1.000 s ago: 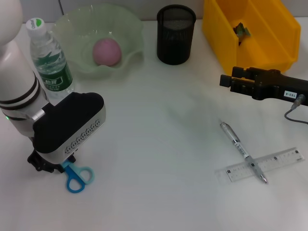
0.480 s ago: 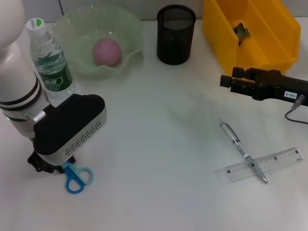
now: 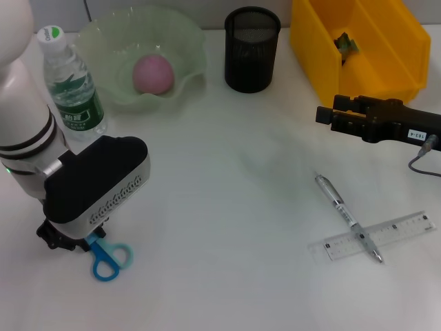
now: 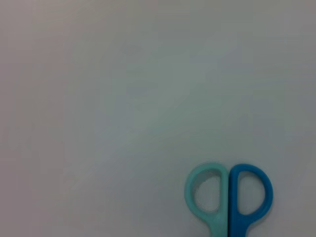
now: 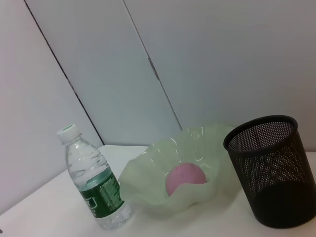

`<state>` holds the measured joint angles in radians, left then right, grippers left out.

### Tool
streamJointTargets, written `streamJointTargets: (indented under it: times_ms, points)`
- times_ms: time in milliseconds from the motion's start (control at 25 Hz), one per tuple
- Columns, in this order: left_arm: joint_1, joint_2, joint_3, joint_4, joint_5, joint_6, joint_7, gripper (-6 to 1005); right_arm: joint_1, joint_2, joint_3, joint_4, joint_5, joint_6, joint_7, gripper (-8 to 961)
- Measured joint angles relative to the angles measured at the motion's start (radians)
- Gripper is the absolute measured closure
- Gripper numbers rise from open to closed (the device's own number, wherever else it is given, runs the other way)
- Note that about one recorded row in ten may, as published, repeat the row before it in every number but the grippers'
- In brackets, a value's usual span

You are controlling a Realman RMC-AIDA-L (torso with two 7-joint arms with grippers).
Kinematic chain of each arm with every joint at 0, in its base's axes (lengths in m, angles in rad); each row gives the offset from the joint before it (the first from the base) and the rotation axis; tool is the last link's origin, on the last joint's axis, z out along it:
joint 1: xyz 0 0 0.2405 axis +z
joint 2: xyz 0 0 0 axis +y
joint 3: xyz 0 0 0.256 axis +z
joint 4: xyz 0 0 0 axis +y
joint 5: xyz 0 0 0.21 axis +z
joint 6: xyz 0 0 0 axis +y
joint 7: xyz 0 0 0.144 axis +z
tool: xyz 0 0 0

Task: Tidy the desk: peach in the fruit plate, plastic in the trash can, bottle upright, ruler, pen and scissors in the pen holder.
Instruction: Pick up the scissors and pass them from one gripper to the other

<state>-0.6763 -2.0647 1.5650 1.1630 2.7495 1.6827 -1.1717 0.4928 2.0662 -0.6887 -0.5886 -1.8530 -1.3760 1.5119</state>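
Since the earlier frame, the scissors (image 3: pixel 107 257) and the left gripper (image 3: pixel 63 238) above them are seen shifted slightly toward the near edge of the desk; whether the fingers are closed on them cannot be told. Scissors retrieval appears to be the step in hand. Next, a lift and a long carry to the pen holder (image 3: pixel 252 49) are called for. The peach (image 3: pixel 152 74) is already in the fruit plate (image 3: pixel 190 41), and the bottle (image 3: pixel 70 81) is upright. Pen (image 3: pixel 342 209) and ruler (image 3: pixel 381 235) are left crossed. The right gripper (image 3: pixel 324 116) is held idle, narrowly set, beside the trash can (image 3: pixel 310 48).
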Motion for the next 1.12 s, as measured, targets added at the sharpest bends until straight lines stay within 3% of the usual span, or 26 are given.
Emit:
streamJointTargets:
  times_ms: [200,480,520,640,680,920,1120]
  points:
    - [-0.013,0.000,-0.071,0.008,-0.010,0.059,0.038,773,-0.002,0.000,0.000,0.000,0.000,0.000,0.000,347]
    - [-0.070,0.001,-0.315,-0.033,-0.048,0.193,0.137,773,-0.005,0.000,0.000,0.000,0.000,-0.020,-0.001,351]
    - [-0.070,0.001,-0.315,-0.033,-0.048,0.193,0.137,773,-0.005,0.000,0.000,0.000,0.000,-0.024,-0.001,352]
    - [-0.102,0.001,-0.453,-0.112,-0.059,0.217,0.187,773,-0.005,-0.004,0.000,0.000,0.000,-0.026,-0.001,354]
    - [-0.102,0.001,-0.453,-0.112,-0.059,0.217,0.187,773,-0.005,-0.004,0.000,0.000,0.000,-0.026,-0.001,354]
    - [-0.148,0.014,-0.667,-0.247,-0.068,0.225,0.245,774,-0.006,-0.017,0.000,0.005,0.000,-0.031,-0.002,358]
    - [-0.139,0.027,-0.738,-0.272,-0.128,0.226,0.245,774,-0.009,-0.024,0.000,0.003,0.000,-0.053,-0.001,361]
